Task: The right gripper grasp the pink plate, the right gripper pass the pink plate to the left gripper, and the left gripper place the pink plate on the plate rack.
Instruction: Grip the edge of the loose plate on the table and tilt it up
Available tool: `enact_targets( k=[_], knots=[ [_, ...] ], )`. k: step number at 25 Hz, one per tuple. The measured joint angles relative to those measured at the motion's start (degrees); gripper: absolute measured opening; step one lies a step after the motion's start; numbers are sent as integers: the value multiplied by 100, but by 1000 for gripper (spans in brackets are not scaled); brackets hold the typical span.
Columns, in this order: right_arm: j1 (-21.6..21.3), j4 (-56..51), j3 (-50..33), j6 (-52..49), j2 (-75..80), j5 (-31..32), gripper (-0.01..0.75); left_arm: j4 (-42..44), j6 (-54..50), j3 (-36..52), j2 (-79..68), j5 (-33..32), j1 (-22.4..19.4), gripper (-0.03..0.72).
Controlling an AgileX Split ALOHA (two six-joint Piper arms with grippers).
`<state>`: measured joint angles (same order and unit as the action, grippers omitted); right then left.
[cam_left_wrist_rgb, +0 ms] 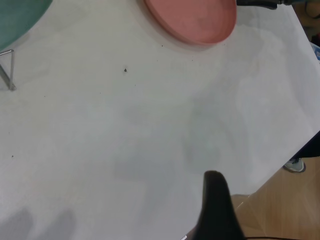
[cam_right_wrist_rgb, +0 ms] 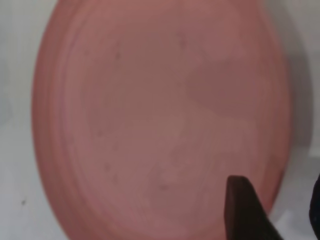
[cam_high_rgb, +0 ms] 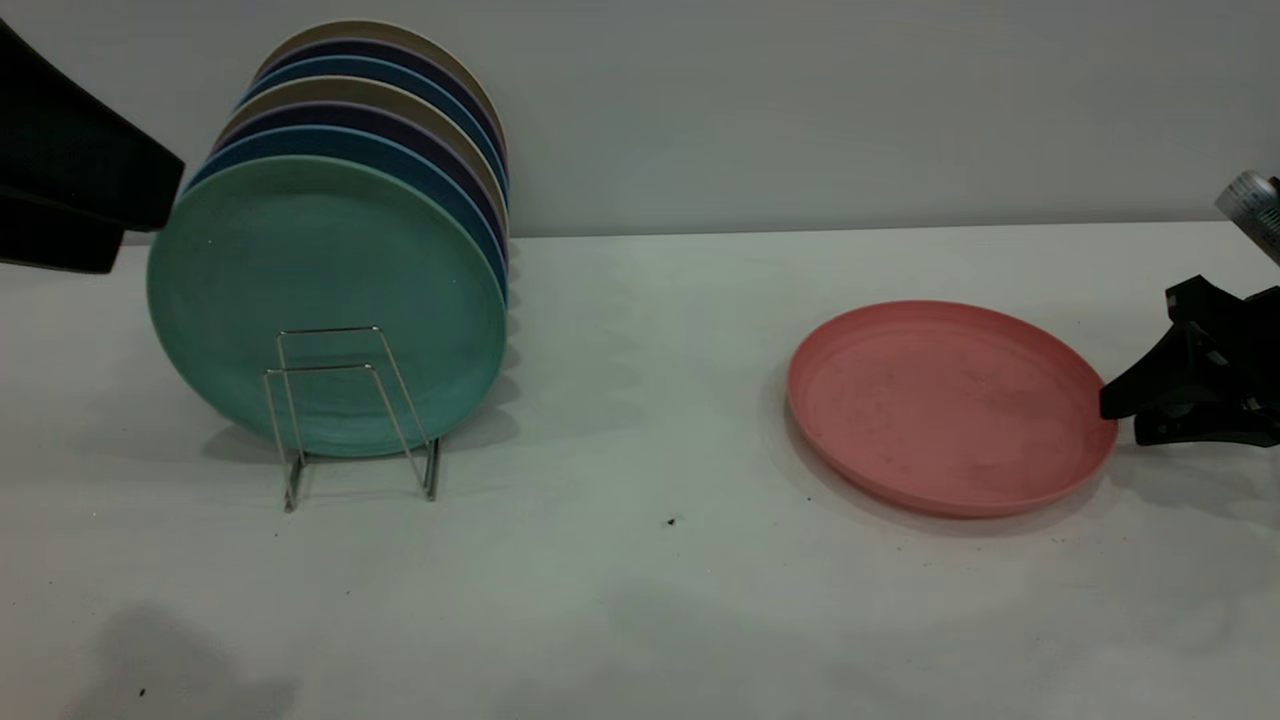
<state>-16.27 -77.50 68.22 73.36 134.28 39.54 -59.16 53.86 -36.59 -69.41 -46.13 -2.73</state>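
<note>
The pink plate [cam_high_rgb: 950, 405] lies flat on the white table at the right; it also shows in the left wrist view [cam_left_wrist_rgb: 192, 20] and fills the right wrist view [cam_right_wrist_rgb: 155, 120]. My right gripper [cam_high_rgb: 1122, 422] is low at the plate's right edge and open. One jaw is over the plate's inside and the other outside the rim [cam_right_wrist_rgb: 277, 200]. My left gripper [cam_high_rgb: 150, 228] hangs open and empty at the upper left, beside the stacked plates; one of its fingers [cam_left_wrist_rgb: 216, 200] shows in its wrist view. The plate rack [cam_high_rgb: 340, 400] stands at the left with empty front loops.
Several plates stand upright in the rack, a teal-green one [cam_high_rgb: 320, 300] at the front, with blue, purple and beige ones behind. The rack's wire end [cam_left_wrist_rgb: 7, 70] and the table's front edge [cam_left_wrist_rgb: 280, 165] show in the left wrist view.
</note>
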Motion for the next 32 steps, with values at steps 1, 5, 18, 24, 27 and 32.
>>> enact_targets(
  k=[1, 5, 18, 24, 27, 32],
  knots=[
    [0, 0, -1, 4, 0, -61, 338, 0, 0, 0, 0, 0, 0, 545],
    [0, -59, -1, 11, 0, -145, 338, 0, 5, 0, 0, 5, 0, 545],
    [270, -354, 1, 151, 0, -483, 338, -2, 42, -7, 0, 81, 0, 545],
    [407, -444, 1, 156, 0, -710, 281, -2, 42, -7, 0, 64, 0, 545],
    [520, -489, 1, 190, 0, -826, 237, -2, 42, -7, 0, 45, 0, 545],
    [548, -632, 1, 216, 31, -918, 221, -7, 42, -7, 0, 25, 0, 545]
  ],
)
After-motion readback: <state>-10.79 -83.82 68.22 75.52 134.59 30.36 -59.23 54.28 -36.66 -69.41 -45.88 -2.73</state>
